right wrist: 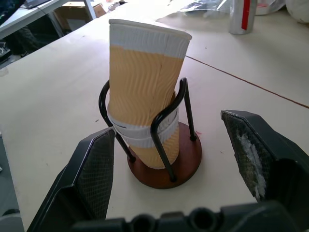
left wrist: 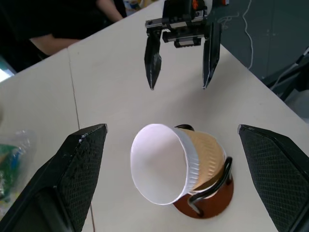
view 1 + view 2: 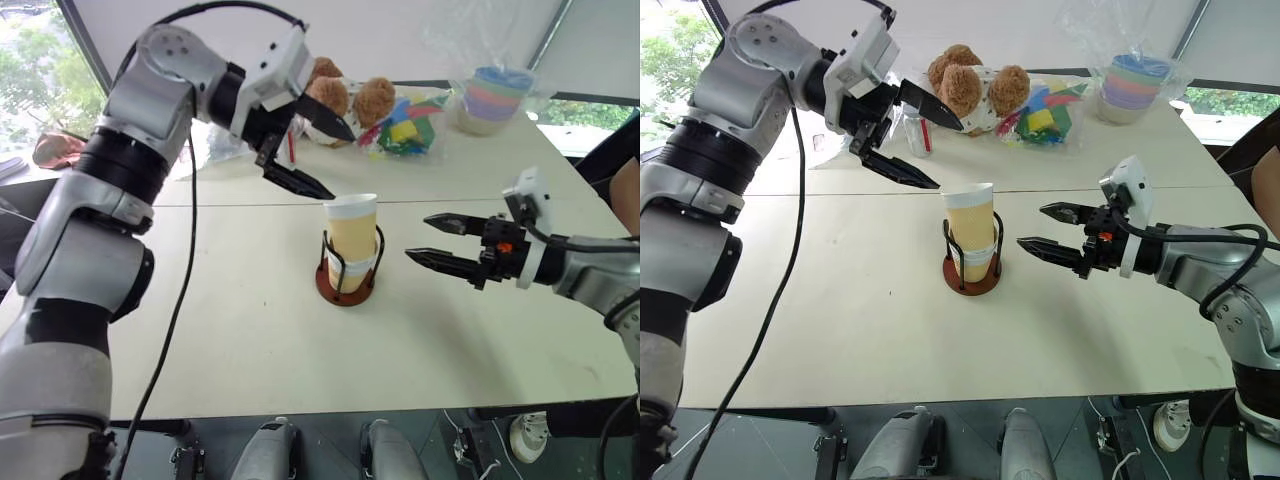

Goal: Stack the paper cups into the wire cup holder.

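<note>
Yellow-tan paper cups [image 3: 351,232] with white rims stand nested, one inside another, in the wire cup holder [image 3: 345,290] at the middle of the table. The top cup rises well above the black wire loops and leans slightly. My left gripper [image 3: 340,165] hangs open just above and to the left of the top cup's rim, holding nothing; its wrist view looks down into the cup [image 2: 164,164]. To the right of the holder, my right gripper [image 3: 419,237] is open at about cup height, pointing at the stack [image 1: 145,92] with a gap between them.
Along the table's far edge lie brown teddy bears [image 3: 345,95], a clear bag of colourful toys [image 3: 405,125] and pastel stacked cups in plastic [image 3: 490,95]. A small drink can stands behind my left gripper. A person's arm [image 3: 625,195] shows at the right edge.
</note>
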You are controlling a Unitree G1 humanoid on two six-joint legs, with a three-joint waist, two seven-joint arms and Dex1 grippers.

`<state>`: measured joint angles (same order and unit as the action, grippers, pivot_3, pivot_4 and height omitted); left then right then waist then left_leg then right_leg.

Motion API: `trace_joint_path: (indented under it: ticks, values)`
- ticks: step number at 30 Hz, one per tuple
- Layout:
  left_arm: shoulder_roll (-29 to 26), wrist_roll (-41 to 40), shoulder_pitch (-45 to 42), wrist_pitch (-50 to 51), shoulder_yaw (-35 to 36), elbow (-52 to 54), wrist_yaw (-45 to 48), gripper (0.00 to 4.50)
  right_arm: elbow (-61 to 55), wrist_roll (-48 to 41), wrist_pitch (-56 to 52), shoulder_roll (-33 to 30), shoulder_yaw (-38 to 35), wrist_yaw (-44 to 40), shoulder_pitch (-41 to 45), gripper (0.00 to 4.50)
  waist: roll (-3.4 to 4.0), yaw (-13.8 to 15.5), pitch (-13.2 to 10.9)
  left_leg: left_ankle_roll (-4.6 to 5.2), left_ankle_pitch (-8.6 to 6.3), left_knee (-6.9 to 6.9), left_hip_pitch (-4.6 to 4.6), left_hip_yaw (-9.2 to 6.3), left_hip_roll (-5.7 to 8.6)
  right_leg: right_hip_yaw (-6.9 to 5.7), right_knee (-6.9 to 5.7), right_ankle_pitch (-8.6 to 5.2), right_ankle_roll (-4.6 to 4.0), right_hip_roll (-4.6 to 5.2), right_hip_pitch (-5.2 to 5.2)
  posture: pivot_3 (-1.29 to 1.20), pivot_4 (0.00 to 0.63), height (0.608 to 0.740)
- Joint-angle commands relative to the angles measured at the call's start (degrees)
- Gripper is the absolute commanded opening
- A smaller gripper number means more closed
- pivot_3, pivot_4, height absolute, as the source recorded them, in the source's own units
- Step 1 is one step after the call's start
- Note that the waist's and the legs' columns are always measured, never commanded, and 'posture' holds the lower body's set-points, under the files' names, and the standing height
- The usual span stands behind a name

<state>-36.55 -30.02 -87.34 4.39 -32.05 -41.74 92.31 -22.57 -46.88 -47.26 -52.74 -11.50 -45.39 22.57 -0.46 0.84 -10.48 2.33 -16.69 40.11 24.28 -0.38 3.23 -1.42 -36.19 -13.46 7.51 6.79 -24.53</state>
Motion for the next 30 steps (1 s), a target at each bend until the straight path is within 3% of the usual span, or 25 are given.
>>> trace_joint_path:
  ticks: [1, 18, 21, 27, 28, 30]
  values:
    - [-0.62, 0.78, 0.38, 1.17, 0.60, 3.14, 0.19, 4.47, 0.44, 0.99, 1.43, 0.31, -0.28, -0.90, 1.18, 3.81, 0.00, -0.06, 0.00, 0.01, 0.00, -0.01, 0.02, 0.00, 0.00, -0.01, -0.01, 0.00, 0.00, 0.00, 0.00, 0.00, 0.150, 0.740]
    - [4.35, -1.82, -2.86, -1.26, -11.96, -6.66, 0.19, 4.47, -4.04, 0.64, 0.57, 2.31, -4.08, 2.93, -3.79, 3.81, 0.00, -0.10, 0.00, 0.02, -0.01, -0.03, 0.04, 0.00, 0.01, -0.01, -0.02, 0.00, 0.00, 0.00, 0.00, 0.00, 0.150, 0.740]
    - [5.21, -2.10, -3.23, -2.27, -13.15, -7.81, 0.19, 3.60, -4.24, 0.62, 0.58, 2.56, -4.18, 3.44, -3.99, 3.81, 0.00, -0.15, 0.00, 0.02, -0.01, -0.03, 0.04, 0.01, 0.01, 0.00, -0.02, 0.00, 0.00, 0.01, -0.01, 0.00, 0.150, 0.740]
    - [5.71, -2.53, -4.03, -3.89, -15.29, -9.10, 0.19, 0.30, -4.49, 0.54, 0.61, 2.69, -4.61, 3.98, -4.67, 3.81, 0.00, -0.17, 0.00, 0.02, -0.01, -0.04, 0.03, 0.01, 0.00, 0.00, -0.02, 0.00, 0.00, 0.00, -0.02, 0.00, 0.150, 0.740]
    - [5.84, -2.33, -4.28, -4.29, -15.19, -9.46, 0.19, 0.06, -4.48, 0.54, 0.63, 2.67, -4.71, 4.02, -4.75, 3.81, 0.00, -0.17, 0.00, 0.02, -0.01, -0.04, 0.03, 0.01, 0.00, 0.00, -0.02, 0.00, 0.00, 0.00, -0.02, 0.00, 0.150, 0.740]
    - [6.17, -2.13, -5.04, -5.24, -14.80, -10.49, 0.19, 0.06, -4.49, 0.51, 0.68, 2.61, -4.87, 4.11, -4.89, 3.81, 0.00, -0.06, 0.00, 0.02, -0.01, -0.03, 0.04, 0.01, 0.01, 0.00, -0.01, 0.00, 0.00, 0.00, -0.02, 0.00, 0.150, 0.740]
